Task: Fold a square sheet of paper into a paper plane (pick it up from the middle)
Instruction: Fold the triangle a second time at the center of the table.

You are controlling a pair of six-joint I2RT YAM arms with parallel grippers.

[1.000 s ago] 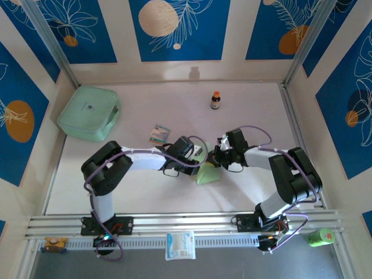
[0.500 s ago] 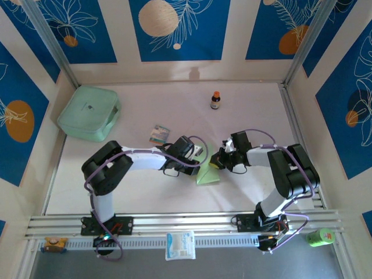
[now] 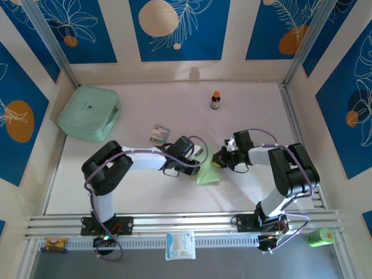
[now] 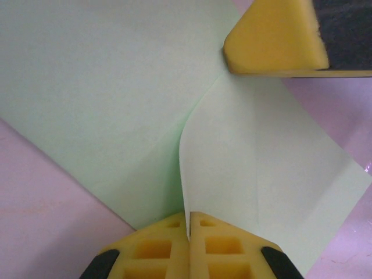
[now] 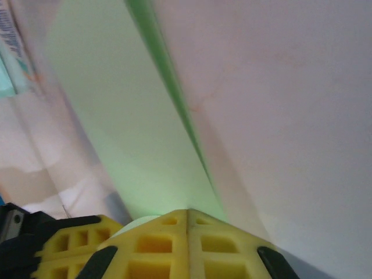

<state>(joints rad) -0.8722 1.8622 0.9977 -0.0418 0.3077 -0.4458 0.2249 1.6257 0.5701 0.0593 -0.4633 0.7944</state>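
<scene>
So the pale surface (image 3: 145,192) has the mint-green box (image 3: 88,112) way off to the far left of the left jaws, so no worries there. The square sheet of paper (image 3: 207,172) lies right between the two sets of jaws. It's partly folded and not a plane yet. The left jaws are clenched, and in the wrist view the curved edge of a raised flap (image 4: 244,174) runs straight into their seam, so I read that as pinching the flap. The right jaws are clenched too, holding nothing as far as I can tell, with one yellow pad (image 4: 273,40) resting on the sheet across from the left jaws. The striped packet (image 3: 158,134) sits just behind the left jaws. What could go wrong, I reckon: the paper's thin, so if the right tip drags instead of pressing, the sheet slides and the crease comes out crooked. If the left jaws tug, the flap could tear, or slip out and spring open.
</scene>
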